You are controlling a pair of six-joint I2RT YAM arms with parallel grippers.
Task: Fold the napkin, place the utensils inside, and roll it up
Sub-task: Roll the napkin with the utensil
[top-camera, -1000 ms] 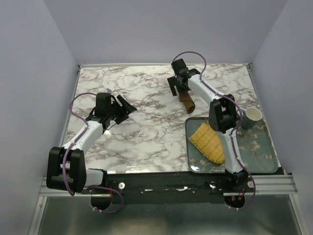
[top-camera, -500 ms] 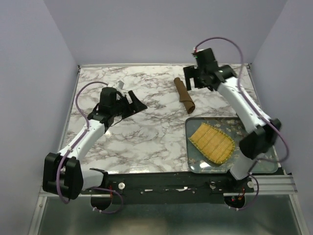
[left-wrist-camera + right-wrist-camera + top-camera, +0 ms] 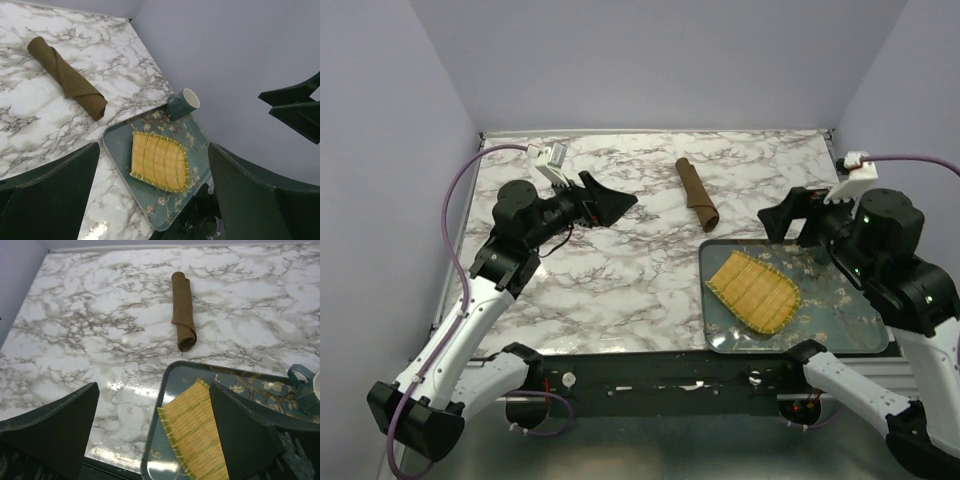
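Observation:
The napkin (image 3: 697,194) lies on the marble as a tight dark brown roll, slanted, just beyond the tray; it also shows in the left wrist view (image 3: 67,77) and the right wrist view (image 3: 183,310). The utensils are hidden from every view. My left gripper (image 3: 618,206) hangs open in the air left of the roll, with nothing between its jaws (image 3: 154,149). My right gripper (image 3: 782,215) is raised above the tray's far right side, open and empty (image 3: 153,386). Both stand well apart from the napkin.
A teal flowered tray (image 3: 840,325) sits at the near right with a yellow woven bamboo mat (image 3: 752,290) lying on it. A teal mug (image 3: 182,103) stands at the tray's far corner, hidden by the right arm in the top view. Purple walls close in on three sides.
The right arm has left the napkin, swung back to the right and risen over the tray. The left arm has lifted and its jaws have widened. The roll has stayed put.

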